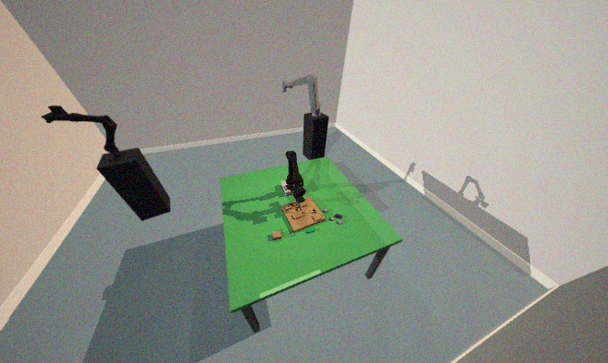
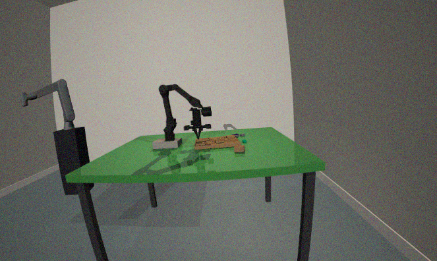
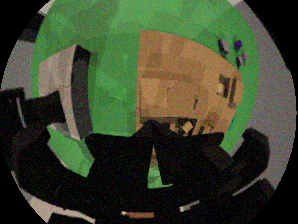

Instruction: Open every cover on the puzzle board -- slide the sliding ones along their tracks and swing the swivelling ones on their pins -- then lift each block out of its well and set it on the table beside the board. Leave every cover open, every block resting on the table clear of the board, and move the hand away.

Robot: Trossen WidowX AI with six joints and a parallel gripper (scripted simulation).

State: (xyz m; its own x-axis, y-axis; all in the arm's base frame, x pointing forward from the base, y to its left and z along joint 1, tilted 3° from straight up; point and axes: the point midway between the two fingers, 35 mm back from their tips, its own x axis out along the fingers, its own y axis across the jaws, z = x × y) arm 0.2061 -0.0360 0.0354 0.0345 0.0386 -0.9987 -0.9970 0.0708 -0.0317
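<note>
"Where does the board lie?"

"Green table beneath; the puzzle board lies flat near the arm's base."

"And the gripper?"

"Fingertips together, pointing downward at the board's base-side edge."

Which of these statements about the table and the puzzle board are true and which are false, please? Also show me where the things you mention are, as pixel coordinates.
1. The gripper (image 1: 300,200) (image 2: 198,138) is shut with nothing between its fingers. True.
2. The tabletop (image 1: 256,270) (image 2: 118,171) is red. False: it is green.
3. The purple piece (image 1: 338,216) (image 3: 238,44) lies on the table beside the puzzle board (image 1: 303,214) (image 2: 217,142) (image 3: 165,55). True.
4. The teal piece (image 1: 310,230) (image 2: 244,141) sits on top of the board. False: it lies on the table, off the board.
5. The orange-brown block (image 1: 277,235) (image 2: 239,149) is in the gripper. False: it rests on the table.
</note>
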